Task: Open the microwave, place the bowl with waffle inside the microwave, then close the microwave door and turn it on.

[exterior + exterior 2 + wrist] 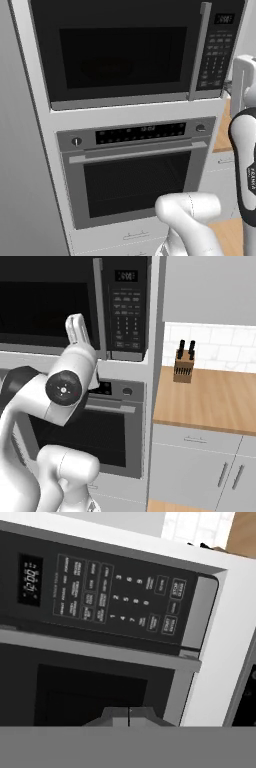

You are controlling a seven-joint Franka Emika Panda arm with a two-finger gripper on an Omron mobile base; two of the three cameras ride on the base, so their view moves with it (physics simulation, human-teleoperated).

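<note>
The black microwave [130,50] is built in above the oven, and its door [120,57] with the dark glass window is closed. The tall silver handle [199,50] runs down the door's right edge, beside the keypad [216,55] and the small display [224,19]. In the hand view the microwave is rolled sideways: keypad [115,597] above, handle [100,651] as a grey bar below it. My gripper [129,716] is shut on nothing, a short way in front of the handle and door window [85,697]. My white hand [76,330] hangs left of the handle [98,306]. The bowl is faintly visible inside the microwave, through the dark window.
A steel-fronted oven [135,175] with a horizontal bar handle sits under the microwave. To the right a wooden counter [210,401] carries a knife block [183,365] against white tiles, with grey cabinets below. A grey wall panel [20,175] borders the left.
</note>
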